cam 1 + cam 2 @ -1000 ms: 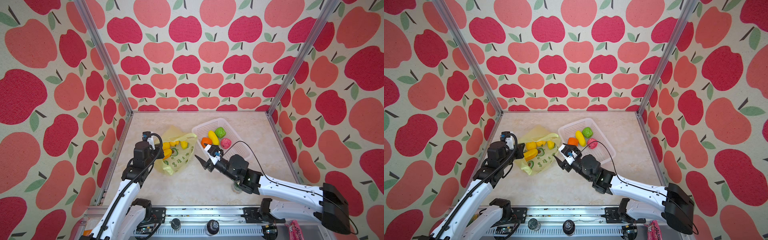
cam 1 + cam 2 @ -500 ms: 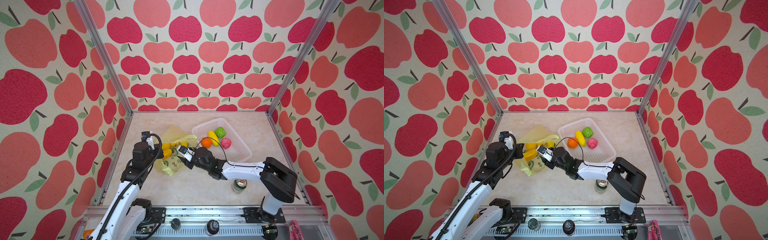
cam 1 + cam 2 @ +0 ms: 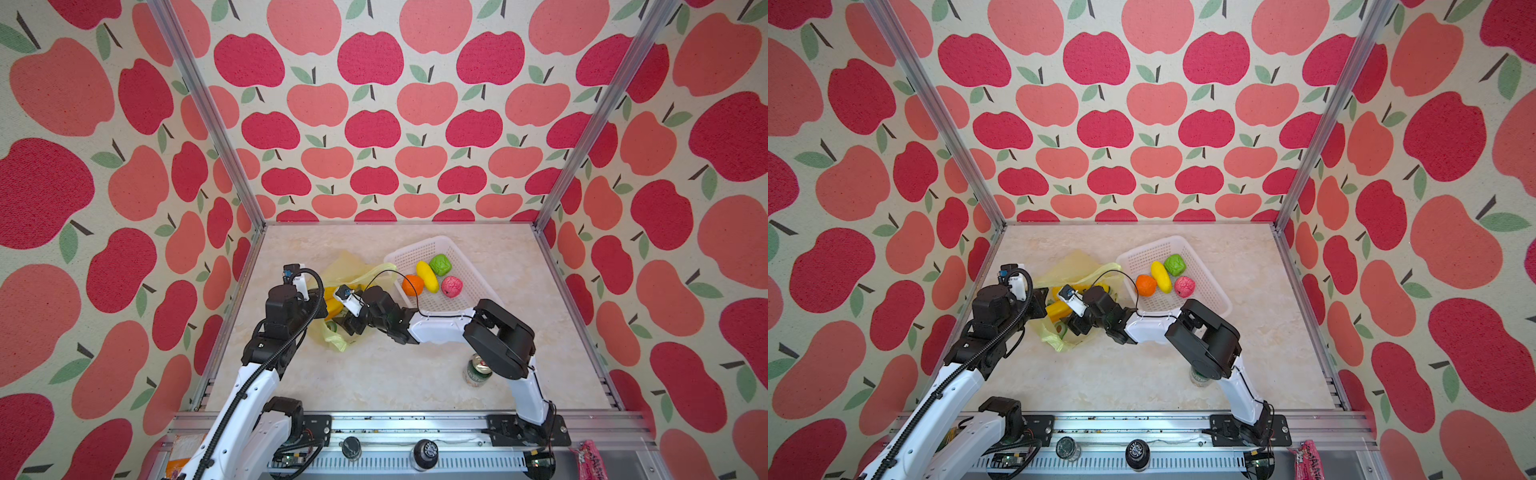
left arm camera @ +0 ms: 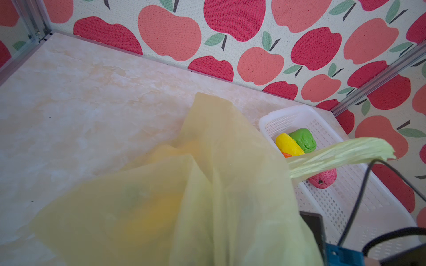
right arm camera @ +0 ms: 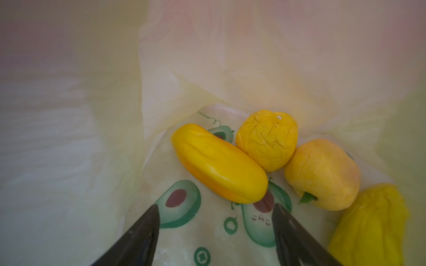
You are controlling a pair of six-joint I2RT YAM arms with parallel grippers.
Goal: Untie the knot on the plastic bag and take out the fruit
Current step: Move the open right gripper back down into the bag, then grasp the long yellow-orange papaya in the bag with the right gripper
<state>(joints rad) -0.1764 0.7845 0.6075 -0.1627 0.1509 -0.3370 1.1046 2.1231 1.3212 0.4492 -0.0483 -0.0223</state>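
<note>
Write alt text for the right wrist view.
The open right gripper is inside a thin yellow bag printed with green avocados, its two dark fingers just short of a long yellow fruit. Three more yellow fruits lie beside it.

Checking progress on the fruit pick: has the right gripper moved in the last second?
Yes. The right gripper has gone leftward, away from the white basket, into the plastic bag, fingers open toward a long yellow fruit.
</note>
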